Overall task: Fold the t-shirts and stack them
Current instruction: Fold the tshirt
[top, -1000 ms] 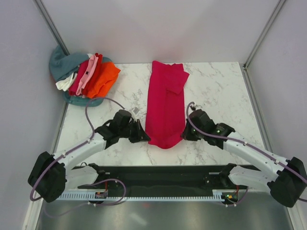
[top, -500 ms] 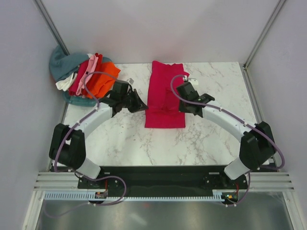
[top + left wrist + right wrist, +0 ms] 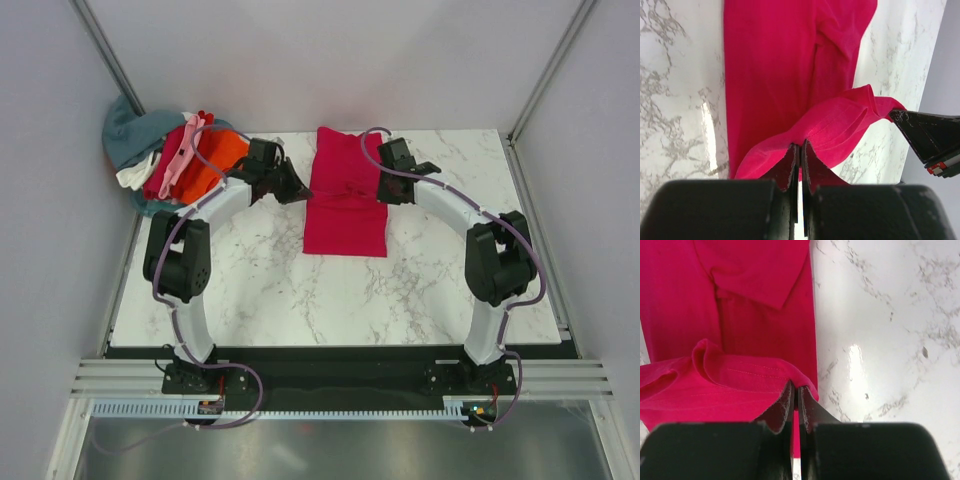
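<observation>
The crimson-magenta t-shirt (image 3: 345,205) lies as a long strip on the marble table, its near end folded up and back over the middle. My left gripper (image 3: 300,190) is shut on the hem's left corner (image 3: 805,135). My right gripper (image 3: 382,190) is shut on the hem's right corner (image 3: 790,380). Both hold the hem a little above the shirt's lower layer. A sleeve flap (image 3: 760,270) lies folded on the far part. The right gripper's fingertip (image 3: 920,132) shows in the left wrist view.
A pile of other t-shirts (image 3: 175,160), orange, red, pink, white and teal-grey, sits at the table's back left corner. Grey walls close in the back and sides. Bare marble (image 3: 330,300) lies in front of the shirt.
Both grippers have carried the shirt's near hem away from the bases toward the far edge, folding the strip over itself. The arms are now stretched out far.
</observation>
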Controlling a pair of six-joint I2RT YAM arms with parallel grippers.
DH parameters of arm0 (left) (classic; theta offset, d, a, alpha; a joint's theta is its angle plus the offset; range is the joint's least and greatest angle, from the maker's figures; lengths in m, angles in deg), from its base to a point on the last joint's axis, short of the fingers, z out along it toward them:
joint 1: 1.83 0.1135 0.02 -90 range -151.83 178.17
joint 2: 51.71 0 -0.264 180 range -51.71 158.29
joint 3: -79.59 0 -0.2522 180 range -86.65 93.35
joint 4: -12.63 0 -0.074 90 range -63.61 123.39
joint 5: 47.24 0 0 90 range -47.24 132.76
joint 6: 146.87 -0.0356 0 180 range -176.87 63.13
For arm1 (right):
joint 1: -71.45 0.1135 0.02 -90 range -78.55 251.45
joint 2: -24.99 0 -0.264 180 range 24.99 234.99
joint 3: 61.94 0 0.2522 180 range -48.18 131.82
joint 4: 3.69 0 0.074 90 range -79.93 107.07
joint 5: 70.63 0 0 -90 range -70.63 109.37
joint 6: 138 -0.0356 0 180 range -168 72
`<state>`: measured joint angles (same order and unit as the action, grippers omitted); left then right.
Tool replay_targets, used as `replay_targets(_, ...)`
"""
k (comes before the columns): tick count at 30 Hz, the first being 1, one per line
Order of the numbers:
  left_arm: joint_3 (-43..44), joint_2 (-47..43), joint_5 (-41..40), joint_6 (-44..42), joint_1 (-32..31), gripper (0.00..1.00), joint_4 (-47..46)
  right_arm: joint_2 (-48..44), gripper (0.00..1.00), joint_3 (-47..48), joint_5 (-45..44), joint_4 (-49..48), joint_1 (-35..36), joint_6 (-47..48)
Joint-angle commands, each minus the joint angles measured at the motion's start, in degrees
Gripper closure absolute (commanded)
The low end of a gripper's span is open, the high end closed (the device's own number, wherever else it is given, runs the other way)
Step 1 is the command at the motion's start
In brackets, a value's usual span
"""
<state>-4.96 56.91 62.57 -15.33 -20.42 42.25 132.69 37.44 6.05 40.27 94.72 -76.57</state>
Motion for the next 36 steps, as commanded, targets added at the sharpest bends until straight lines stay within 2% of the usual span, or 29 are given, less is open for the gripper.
replay_targets(1,5.13,3.35,1.54,-1.11,0.75,0.98,-0.74,3.12,1.00,5.33,3.21,-1.63,-1.20,2.65)
replay_targets(8,9.89,9.59,1.63,-0.50,1.63,0.98,-0.83,10.15,1.00,11.14,6.90,-2.33,-3.14,3.35)
replay_targets(9,10.50,10.46,1.81,-0.32,1.80,0.96,-0.83,11.47,0.90,12.19,7.60,-2.33,-3.66,3.09)
replay_targets(10,11.64,11.95,2.16,-0.32,1.89,0.80,-0.74,12.09,0.66,12.63,7.61,-2.42,-3.84,2.39)
replay_targets(11,12.08,12.58,2.68,-0.49,1.98,0.68,-0.74,12.36,0.31,12.90,7.61,-2.60,-4.02,1.95)
replay_targets(12,12.44,12.84,2.60,-0.67,1.98,0.60,-0.83,12.10,0.26,12.73,7.17,-2.95,-4.02,2.03)
replay_targets(13,12.18,12.85,2.60,-0.67,2.07,0.53,-0.74,11.83,0.26,12.46,6.91,-3.73,-3.93,2.38)
replay_targets(17,8.93,8.21,1.29,-1.81,2.15,0.48,-0.74,8.24,0.30,8.87,8.39,-5.14,-4.02,3.88)
replay_targets(20,4.28,4.86,1.37,-2.78,2.15,0.48,-0.83,3.58,0.36,2.28,11.20,-7.51,-3.93,3.71)
replay_targets(27,-8.73,-4.55,1.81,-3.57,1.45,0.51,-1.44,-7.84,0.41,-16.07,17.96,-12.52,-3.93,1.42)
replay_targets(30,-14.62,-7.80,2.25,-3.57,0.75,0.53,-3.02,-11.01,0.44,-21.96,19.82,-14.46,-3.84,0.28)
replay_targets(36,-22.27,-10.09,3.12,-3.57,-0.66,0.58,-5.83,-12.08,0.58,-28.22,21.93,-16.04,-3.84,-0.86)
